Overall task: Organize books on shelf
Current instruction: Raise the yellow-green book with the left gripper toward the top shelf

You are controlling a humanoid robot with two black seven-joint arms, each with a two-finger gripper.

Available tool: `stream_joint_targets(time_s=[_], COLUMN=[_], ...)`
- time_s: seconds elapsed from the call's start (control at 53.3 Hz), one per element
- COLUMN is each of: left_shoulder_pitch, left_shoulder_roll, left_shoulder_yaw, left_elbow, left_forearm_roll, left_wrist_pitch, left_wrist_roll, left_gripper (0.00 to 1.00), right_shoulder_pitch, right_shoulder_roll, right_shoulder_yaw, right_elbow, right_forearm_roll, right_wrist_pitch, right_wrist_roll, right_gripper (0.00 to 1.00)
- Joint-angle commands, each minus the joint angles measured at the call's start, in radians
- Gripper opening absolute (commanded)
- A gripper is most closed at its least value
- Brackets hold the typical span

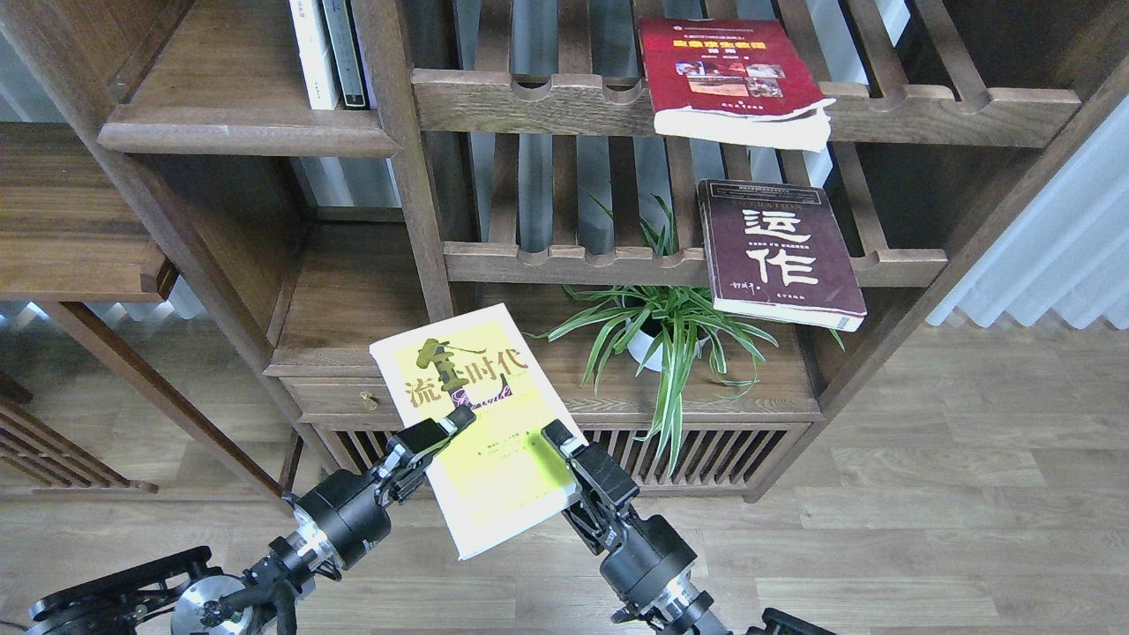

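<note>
The yellow-green book (481, 441) hangs tilted in mid-air in front of the low cabinet. My left gripper (452, 423) is shut on its left edge. My right gripper (557, 437) is at its right edge, one finger over the cover and the other hidden under the book. The maroon book (776, 251) lies flat on the lower slatted rack. The red book (728, 79) lies flat on the upper slatted rack. The solid dark-brown shelf (238, 132) is at the upper left.
Two thin books (328, 53) stand upright at the right end of the solid shelf. A potted spider plant (661, 339) stands on the cabinet top (353, 317) below the racks. A thick post (401, 150) separates the shelf from the racks.
</note>
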Motion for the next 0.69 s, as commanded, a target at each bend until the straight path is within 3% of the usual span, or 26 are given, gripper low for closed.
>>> stream_joint_targets(time_s=[0.0,0.675], left_shoulder_pitch=[0.002,-0.001], left_shoulder_roll=[0.004,0.184], left_shoulder_yaw=[-0.001,-0.104], left_elbow=[-0.003,-0.077], left_forearm_roll=[0.007,0.303], left_wrist_pitch=[0.000,0.000], left_wrist_roll=[0.008,0.010], left_gripper=[0.05,0.03], right_shoulder_pitch=[0.000,-0.034], right_shoulder_roll=[0.007,0.033], right_shoulder_yaw=[0.064,0.139], right_elbow=[-0.078,-0.152], right_forearm_roll=[0.003,-0.002], right_wrist_pitch=[0.000,0.000], right_wrist_roll=[0.001,0.004], right_gripper=[0.93,0.95])
